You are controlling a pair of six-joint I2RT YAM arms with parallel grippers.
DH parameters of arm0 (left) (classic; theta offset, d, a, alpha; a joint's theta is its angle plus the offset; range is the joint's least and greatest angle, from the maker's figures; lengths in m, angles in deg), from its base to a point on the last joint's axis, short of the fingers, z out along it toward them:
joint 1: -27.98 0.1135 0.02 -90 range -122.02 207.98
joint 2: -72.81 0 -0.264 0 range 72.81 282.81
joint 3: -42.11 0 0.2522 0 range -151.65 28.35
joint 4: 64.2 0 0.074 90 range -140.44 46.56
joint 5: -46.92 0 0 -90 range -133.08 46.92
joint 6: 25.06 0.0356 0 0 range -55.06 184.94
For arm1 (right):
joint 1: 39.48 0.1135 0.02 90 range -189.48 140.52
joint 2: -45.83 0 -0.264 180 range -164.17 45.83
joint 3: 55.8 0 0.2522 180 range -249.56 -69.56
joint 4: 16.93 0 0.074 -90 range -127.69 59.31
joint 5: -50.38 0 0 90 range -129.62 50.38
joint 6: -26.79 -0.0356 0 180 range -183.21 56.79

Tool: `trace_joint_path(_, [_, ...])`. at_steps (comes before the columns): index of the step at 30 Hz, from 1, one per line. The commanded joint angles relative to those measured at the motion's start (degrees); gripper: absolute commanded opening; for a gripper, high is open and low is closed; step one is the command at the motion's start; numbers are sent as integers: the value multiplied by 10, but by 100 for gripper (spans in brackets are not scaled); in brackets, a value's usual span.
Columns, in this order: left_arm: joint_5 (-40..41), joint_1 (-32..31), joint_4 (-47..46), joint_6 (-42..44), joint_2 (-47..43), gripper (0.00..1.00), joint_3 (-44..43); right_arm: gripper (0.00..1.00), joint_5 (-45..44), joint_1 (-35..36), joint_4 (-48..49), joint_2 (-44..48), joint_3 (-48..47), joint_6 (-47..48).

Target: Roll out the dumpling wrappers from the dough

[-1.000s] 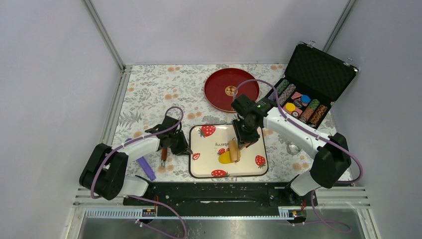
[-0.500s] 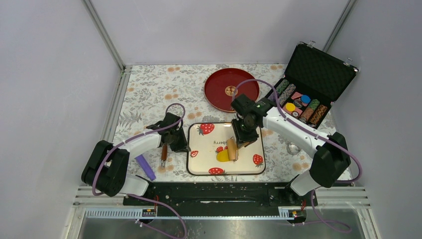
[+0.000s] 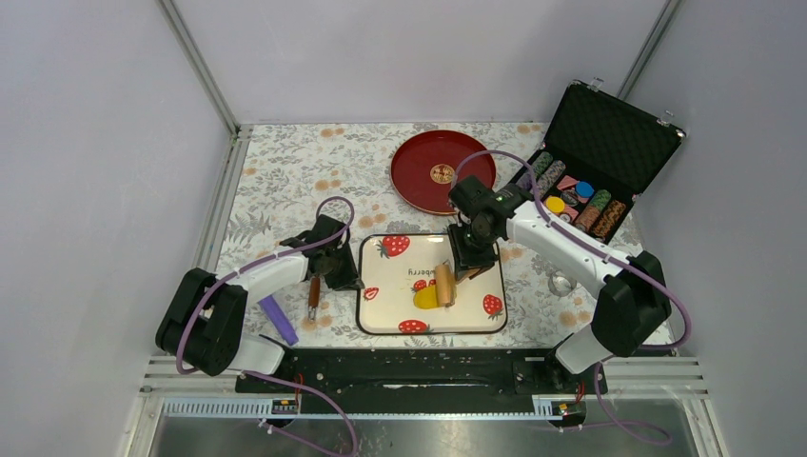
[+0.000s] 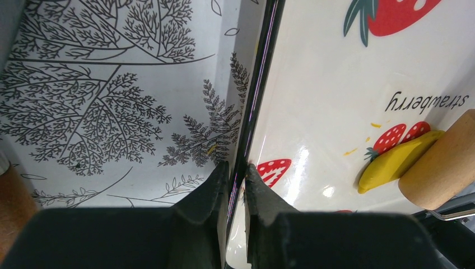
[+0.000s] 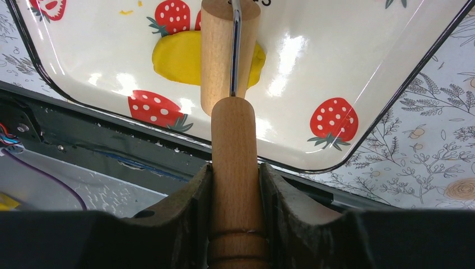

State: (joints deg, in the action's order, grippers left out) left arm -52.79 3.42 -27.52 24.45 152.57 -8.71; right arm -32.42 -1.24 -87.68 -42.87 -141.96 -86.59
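The yellow dough (image 3: pixel 426 297) lies as a flattened patch on the white strawberry tray (image 3: pixel 390 305); it also shows in the right wrist view (image 5: pixel 176 59) and the left wrist view (image 4: pixel 395 161). A wooden roller (image 3: pixel 443 284) rests on the dough's right part. My right gripper (image 5: pixel 235 171) is shut on the roller's wooden handle (image 5: pixel 234 145); it sits over the tray's back right (image 3: pixel 468 259). My left gripper (image 4: pixel 236 168) is shut on the tray's left rim (image 4: pixel 255 95), at the tray's left side (image 3: pixel 344 276). No small round wrappers are in view.
A red plate (image 3: pixel 442 171) stands behind the tray. An open black case of poker chips (image 3: pixel 580 190) is at the back right. A purple stick (image 3: pixel 279 320) and a brown-handled tool (image 3: pixel 313 293) lie left of the tray. A metal ring (image 3: pixel 560 283) lies right of it.
The tray has shifted slightly left and toward the back with my left gripper on its rim. The roller has stayed at about the same place on the dough, held by my right gripper.
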Motion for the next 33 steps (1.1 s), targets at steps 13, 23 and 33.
trace_joint_path(13, [165, 21, 70, 12, 10, 0, -4, 0, -157, -42, -94, -25, 69, 30])
trace_joint_path(23, [175, 22, 77, 4, 13, 0, -7, 0, -158, -63, -90, -5, 92, 33])
trace_joint_path(33, [179, 23, 77, 1, 12, 0, -5, 0, -159, -79, -94, 15, 100, 31])
